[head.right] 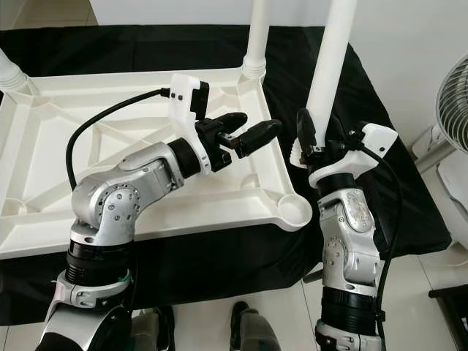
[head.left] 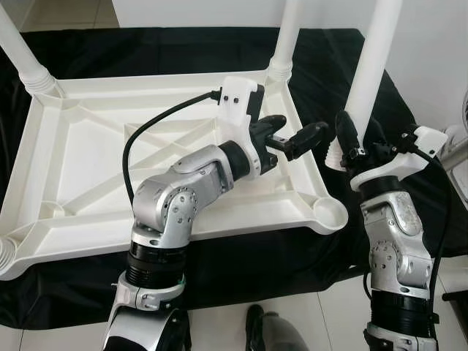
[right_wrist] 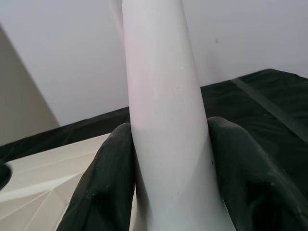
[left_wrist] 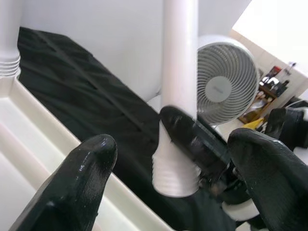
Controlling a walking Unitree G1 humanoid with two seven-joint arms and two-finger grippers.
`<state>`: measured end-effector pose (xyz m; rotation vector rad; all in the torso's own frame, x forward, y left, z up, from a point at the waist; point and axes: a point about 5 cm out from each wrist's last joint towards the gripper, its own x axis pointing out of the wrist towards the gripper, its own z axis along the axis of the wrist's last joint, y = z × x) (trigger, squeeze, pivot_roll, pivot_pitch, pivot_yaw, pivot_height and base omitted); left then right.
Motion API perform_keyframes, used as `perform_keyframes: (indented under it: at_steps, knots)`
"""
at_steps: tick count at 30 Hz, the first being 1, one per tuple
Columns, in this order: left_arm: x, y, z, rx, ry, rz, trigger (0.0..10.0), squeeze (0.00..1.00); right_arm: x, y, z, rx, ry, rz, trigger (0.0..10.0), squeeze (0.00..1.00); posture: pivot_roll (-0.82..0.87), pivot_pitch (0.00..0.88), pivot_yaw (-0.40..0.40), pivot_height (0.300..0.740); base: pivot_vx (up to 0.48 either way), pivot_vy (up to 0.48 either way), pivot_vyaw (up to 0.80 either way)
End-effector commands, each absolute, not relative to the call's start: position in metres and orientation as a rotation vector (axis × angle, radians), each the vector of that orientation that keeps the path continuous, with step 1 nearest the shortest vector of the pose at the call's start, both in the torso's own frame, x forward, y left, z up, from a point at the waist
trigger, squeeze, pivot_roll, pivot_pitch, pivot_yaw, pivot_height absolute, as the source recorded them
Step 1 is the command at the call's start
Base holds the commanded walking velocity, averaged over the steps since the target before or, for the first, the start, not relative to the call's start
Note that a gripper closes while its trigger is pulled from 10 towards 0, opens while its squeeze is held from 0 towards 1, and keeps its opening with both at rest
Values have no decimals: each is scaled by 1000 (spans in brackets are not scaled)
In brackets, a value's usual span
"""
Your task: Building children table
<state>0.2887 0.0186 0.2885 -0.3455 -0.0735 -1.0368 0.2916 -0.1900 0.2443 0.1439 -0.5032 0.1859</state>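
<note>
The white plastic tabletop (head.left: 88, 146) lies upside down on a black cloth. My right gripper (head.left: 360, 139) is shut on a white table leg (head.left: 373, 66) and holds it upright. The leg's threaded end (head.right: 296, 155) hangs just outside the right rim, a little beyond the open near-right corner socket (head.left: 330, 213). In the right wrist view both fingers (right_wrist: 108, 178) press against the leg (right_wrist: 163, 96). My left gripper (head.left: 296, 130) is open above the tabletop's right edge and points at the leg with nothing between its fingers. The left wrist view has the leg (left_wrist: 179, 72) ahead of it.
Fitted legs stand in the far-right corner (head.left: 287, 36) and the far-left corner (head.left: 22, 55), and a ribbed leg base shows at the near-left corner (head.left: 4, 252). A white fan (head.right: 450, 95) stands on the floor to the right. The black cloth (head.left: 88, 44) is spread out under the tabletop.
</note>
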Motion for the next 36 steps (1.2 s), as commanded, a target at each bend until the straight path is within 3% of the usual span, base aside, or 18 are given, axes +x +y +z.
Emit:
perform_keyframes:
  at_steps: [1,13,36]
  knots:
    - [280,12,296,-352,-106,-1198,10000,0,287,-189,248,105,-535,227,10000,0,23,158,-19,740,0,0,0]
    - [288,3,307,-298,-122,-1219,10000,0,281,-172,248,-4,-479,488,10000,0,20,129,-31,740,0,0,0]
    - [325,7,325,-267,-95,-1101,10000,0,267,-159,231,-70,-420,621,10000,0,9,119,-17,740,0,0,0]
